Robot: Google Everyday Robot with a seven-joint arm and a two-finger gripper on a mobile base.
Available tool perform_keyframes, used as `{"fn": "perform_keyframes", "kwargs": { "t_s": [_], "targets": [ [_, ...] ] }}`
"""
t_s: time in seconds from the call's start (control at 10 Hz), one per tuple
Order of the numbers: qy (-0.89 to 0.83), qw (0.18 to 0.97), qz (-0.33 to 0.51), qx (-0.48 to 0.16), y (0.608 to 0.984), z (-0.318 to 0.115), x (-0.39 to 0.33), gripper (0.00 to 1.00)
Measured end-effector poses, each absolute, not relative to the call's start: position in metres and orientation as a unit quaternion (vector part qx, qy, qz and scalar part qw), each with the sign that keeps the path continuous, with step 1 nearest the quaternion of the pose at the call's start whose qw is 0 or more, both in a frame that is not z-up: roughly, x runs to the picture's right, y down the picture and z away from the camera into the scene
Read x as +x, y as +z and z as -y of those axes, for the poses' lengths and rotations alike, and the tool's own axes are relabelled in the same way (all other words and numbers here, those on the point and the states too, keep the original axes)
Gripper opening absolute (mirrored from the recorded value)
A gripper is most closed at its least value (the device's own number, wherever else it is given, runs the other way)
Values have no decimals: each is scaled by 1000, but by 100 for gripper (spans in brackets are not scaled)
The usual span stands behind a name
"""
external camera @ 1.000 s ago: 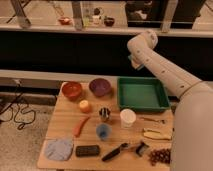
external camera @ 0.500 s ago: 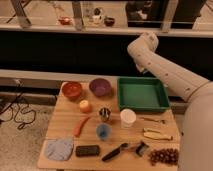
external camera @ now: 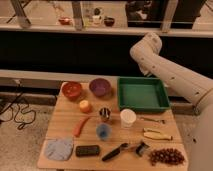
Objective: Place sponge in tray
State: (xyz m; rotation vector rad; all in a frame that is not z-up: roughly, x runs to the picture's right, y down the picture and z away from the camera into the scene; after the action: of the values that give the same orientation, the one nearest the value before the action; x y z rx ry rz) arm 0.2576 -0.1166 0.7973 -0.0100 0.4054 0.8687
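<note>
Fingers (external camera: 145,71) merge with the dark wall; wide or narrow, I cannot tell. The sponge (external camera: 87,150), seemingly the dark block, lies well apart from them near the worktop's (external camera: 64,117) front edge, ungrasped. The whole task remains. The tray (external camera: 142,93) sits just beneath them. The arm (external camera: 167,72) is raised, elbow bent high.

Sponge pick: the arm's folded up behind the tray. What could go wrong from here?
1. Long reach: the arm is bent high behind the tray, with the gripper barely in sight. The dark block, likely the sponge, lies at the table's front edge. Crossing over could knock the white cup or the metal cup.
2. Wrong grasp: the grey cloth lies close beside the sponge, and the black-handled tool on its other side.
</note>
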Motion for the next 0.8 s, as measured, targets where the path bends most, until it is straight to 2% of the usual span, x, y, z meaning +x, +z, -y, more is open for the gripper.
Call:
{"fn": "perform_keyframes", "kwargs": {
  "t_s": [0.4,0.8],
  "targets": [
    [416,886,-205,-29,821,107,248,19],
    [415,879,-232,-45,827,98,256,19]
  ]
}}
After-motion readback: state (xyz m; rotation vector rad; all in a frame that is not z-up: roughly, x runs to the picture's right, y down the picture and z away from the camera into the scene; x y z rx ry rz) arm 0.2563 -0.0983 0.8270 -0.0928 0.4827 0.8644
